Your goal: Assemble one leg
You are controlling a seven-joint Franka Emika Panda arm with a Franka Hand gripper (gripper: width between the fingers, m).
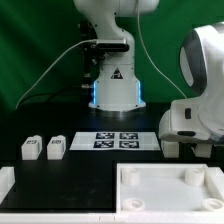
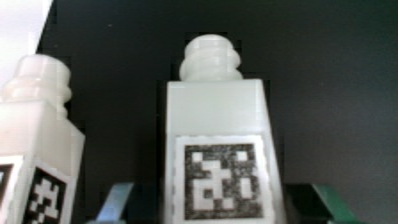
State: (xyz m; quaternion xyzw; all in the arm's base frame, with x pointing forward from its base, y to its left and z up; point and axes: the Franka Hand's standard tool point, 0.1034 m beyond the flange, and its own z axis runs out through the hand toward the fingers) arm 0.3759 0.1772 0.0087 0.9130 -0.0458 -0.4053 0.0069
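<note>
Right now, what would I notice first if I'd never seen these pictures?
Probably the big white robot arm at the exterior view's right, bent down over the black table. In the wrist view, a white leg with a black-and-white tag looms close, a second leg beside it.

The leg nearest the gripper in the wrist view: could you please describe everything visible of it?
The leg is a white, plastic-looking square block ending in a rounded, stepped knob pointing away from the gripper. A black-and-white square tag is on its facing side, toward the gripper. Black surface lies behind it; standing or lying is unclear. A second leg is beside it, apart. Two dark fingers flank it, closed on it.
</note>
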